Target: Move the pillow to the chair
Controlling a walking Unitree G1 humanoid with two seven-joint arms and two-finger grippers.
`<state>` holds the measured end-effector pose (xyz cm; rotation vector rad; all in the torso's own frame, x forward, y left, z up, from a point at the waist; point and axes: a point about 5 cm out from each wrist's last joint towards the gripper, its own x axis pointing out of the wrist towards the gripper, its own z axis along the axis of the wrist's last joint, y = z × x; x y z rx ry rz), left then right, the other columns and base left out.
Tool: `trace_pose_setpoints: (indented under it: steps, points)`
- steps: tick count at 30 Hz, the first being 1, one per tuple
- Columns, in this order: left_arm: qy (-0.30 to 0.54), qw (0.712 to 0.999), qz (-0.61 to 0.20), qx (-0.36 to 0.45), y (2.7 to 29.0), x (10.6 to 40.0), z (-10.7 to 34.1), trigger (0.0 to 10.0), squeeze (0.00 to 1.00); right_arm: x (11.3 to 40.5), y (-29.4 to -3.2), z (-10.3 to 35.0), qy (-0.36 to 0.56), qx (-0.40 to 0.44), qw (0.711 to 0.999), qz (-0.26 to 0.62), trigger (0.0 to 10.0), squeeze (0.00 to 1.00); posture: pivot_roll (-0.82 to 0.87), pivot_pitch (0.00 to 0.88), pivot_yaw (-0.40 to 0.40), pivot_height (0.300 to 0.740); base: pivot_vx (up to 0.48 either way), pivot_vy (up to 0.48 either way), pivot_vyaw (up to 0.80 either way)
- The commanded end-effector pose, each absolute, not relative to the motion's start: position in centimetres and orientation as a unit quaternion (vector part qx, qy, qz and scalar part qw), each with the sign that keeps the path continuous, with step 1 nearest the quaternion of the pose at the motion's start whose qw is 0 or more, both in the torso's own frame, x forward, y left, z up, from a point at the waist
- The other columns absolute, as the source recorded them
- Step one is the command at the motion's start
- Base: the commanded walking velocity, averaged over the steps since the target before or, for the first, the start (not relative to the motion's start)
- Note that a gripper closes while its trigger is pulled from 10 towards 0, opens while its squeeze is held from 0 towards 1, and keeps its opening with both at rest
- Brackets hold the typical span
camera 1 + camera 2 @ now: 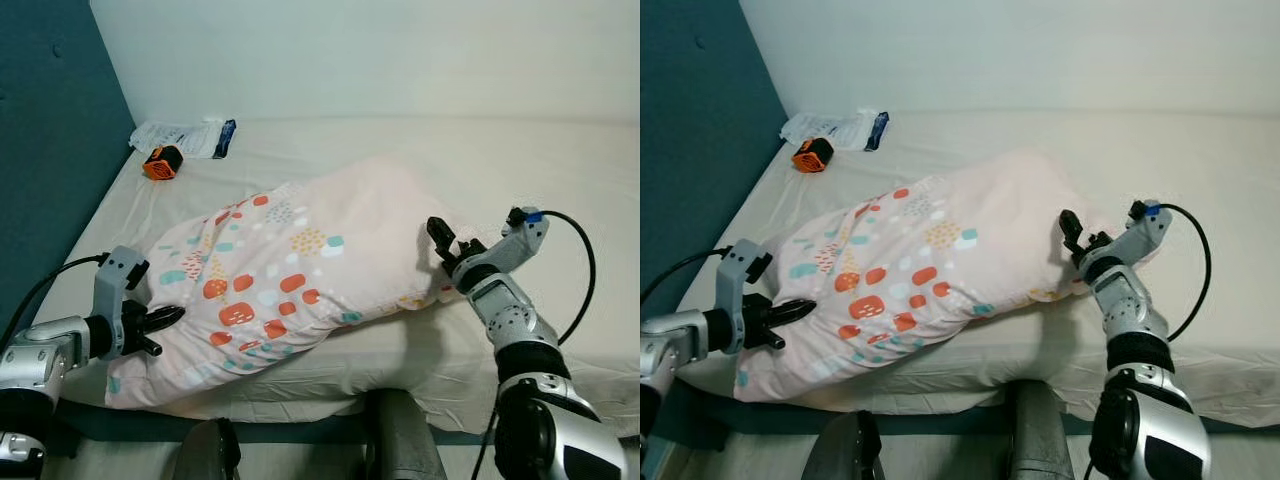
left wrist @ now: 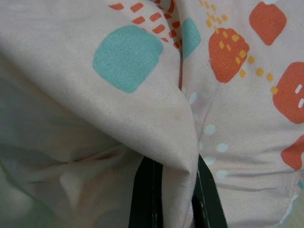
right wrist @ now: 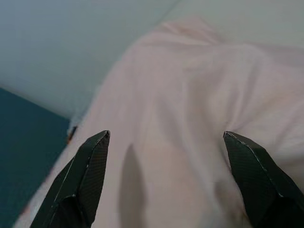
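pillow (image 1: 300, 270): light pink with orange, teal and yellow spots;
bed sheet (image 1: 560, 170): cream white;
side wall (image 1: 50, 150): dark teal;
back wall (image 1: 380, 55): pale white;
small thing (image 1: 162, 162): orange and black;
gripper fingers (image 3: 78, 183): black

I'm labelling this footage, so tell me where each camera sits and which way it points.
Eye views: on the head, looking down at the pillow on the bed; both arms show.
Left wrist view: on the left arm; left pincer pinches pillow fabric.
Right wrist view: on the right arm; right pincer open, facing the pillow's plain end.
Shared: every view shows the pillow.
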<state>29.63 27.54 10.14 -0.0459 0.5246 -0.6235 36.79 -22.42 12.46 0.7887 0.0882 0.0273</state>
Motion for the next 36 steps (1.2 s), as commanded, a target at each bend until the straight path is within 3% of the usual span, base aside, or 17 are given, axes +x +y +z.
trace_pose_setpoints:
  steps: [1,2,8,9,10,11,12,14,16,21,26,36]
  points:
    - [0.243,0.916,-0.32,-0.022,26.8,29.6,10.2,0.0,0.0,36.9,-21.8,12.0,0.05,0.413,0.909,0.023,10.0,0.0,0.0,0.088,-0.033,0.549,0.0,0.0,0.0]
    - [0.242,0.913,-0.328,-0.021,26.7,29.5,10.3,0.0,0.0,36.9,-21.7,11.7,0.05,0.438,0.897,0.02,10.0,0.0,0.01,0.093,-0.041,0.549,0.0,0.0,0.0]
    - [0.238,0.91,-0.34,-0.02,26.7,29.0,10.7,0.0,0.0,36.7,-22.6,11.6,0.039,0.438,0.898,-0.019,10.0,0.0,0.02,0.098,-0.056,0.549,0.0,0.0,0.0]
    - [0.238,0.909,-0.342,-0.021,26.9,28.7,10.7,0.0,0.0,36.3,-23.8,11.3,0.032,0.411,0.908,-0.072,10.0,0.0,0.02,0.102,-0.056,0.549,0.0,0.0,0.0]
    - [0.238,0.909,-0.342,-0.021,26.9,28.7,10.7,0.0,0.0,36.3,-23.8,11.3,0.032,0.411,0.908,-0.072,10.0,0.0,0.02,0.102,-0.056,0.549,0.0,0.0,0.0]
    - [0.241,0.908,-0.341,-0.023,27.1,28.4,10.7,0.0,0.0,35.6,-25.1,11.1,0.017,0.355,0.926,-0.129,10.0,0.0,0.02,0.104,-0.049,0.549,0.0,0.0,0.0]
    - [0.241,0.908,-0.341,-0.023,27.1,28.4,10.7,0.0,0.0,35.6,-25.1,11.1,0.017,0.355,0.926,-0.129,10.0,0.0,0.02,0.104,-0.049,0.549,0.0,0.0,0.0]
    - [0.247,0.905,-0.345,-0.028,27.0,27.9,10.3,0.0,0.0,33.9,-27.1,10.8,-0.03,0.287,0.929,-0.233,10.0,0.0,0.01,0.104,-0.04,0.549,0.0,0.0,0.0]
    - [0.247,0.904,-0.348,-0.031,26.8,27.9,10.2,0.0,0.0,33.4,-27.5,11.1,-0.061,0.279,0.925,-0.251,10.0,0.0,0.01,0.104,-0.04,0.549,0.0,0.0,0.0]
    - [0.243,0.902,-0.354,-0.036,26.4,28.0,10.2,0.0,0.0,32.4,-28.4,12.3,-0.124,0.275,0.914,-0.272,10.0,0.0,0.01,0.101,-0.041,0.549,0.0,0.0,0.0]
    - [0.244,0.903,-0.352,-0.032,26.4,27.9,10.3,0.0,0.0,32.3,-28.6,12.3,-0.127,0.264,0.915,-0.279,10.0,0.0,0.0,0.103,-0.037,0.549,0.0,0.0,0.0]
    - [0.238,0.902,-0.359,-0.035,25.5,28.1,10.3,0.0,0.0,33.4,-25.4,9.6,-0.072,0.295,0.926,-0.224,10.0,0.0,0.02,0.107,-0.033,0.549,0.0,0.0,0.0]
